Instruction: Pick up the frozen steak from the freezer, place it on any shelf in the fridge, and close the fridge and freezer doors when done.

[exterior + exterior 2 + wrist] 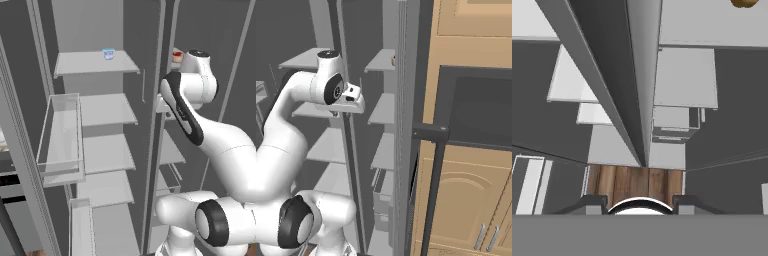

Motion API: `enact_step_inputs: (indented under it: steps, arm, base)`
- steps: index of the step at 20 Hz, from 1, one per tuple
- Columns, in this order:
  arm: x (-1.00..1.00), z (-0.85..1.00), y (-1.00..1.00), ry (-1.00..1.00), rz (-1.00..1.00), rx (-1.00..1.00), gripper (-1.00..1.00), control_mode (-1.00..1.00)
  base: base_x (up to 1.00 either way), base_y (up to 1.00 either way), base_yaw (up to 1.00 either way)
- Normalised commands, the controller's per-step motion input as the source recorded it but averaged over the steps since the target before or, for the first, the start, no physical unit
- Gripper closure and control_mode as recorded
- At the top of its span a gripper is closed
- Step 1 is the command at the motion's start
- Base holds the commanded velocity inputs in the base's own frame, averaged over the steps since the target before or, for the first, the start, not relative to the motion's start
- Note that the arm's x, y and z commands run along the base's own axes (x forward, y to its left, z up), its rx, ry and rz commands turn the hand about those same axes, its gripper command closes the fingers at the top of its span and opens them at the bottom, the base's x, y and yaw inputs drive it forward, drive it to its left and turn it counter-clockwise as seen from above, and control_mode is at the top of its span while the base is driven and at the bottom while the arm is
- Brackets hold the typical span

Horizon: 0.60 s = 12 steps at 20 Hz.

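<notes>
Left base view: the fridge point(105, 150) and the freezer point(170, 150) stand open, with the arm raised in front of the divider between them. The frozen steak point(177, 55) lies on the top freezer shelf (partly hidden behind the arm's upper joint). A blue-white cup point(108, 53) stands on the top fridge shelf. In the hand view, the gripper point(640, 202) points downward along the divider, its fingers apart and holding nothing.

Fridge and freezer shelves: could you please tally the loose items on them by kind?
Cup: 1
Steak: 1
Orange-brown lump: 1
Total: 3
</notes>
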Motion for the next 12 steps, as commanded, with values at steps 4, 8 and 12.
enact_step_inputs:
  steps: [4, 8, 12]
  arm:
    - [-0.18, -0.04, 0.05, -0.13, 0.0, -0.01, -1.0, -1.0]
    - [-0.69, -0.21, 0.02, -0.34, 0.0, -0.01, -1.0, -1.0]
    - [-0.71, -0.16, 0.0, -0.42, 0.0, 0.0, -1.0, -1.0]
  base:
    - [0.0, 0.0, 0.0]
    - [0.0, 0.0, 0.0]
    - [0.0, 0.0, 0.0]
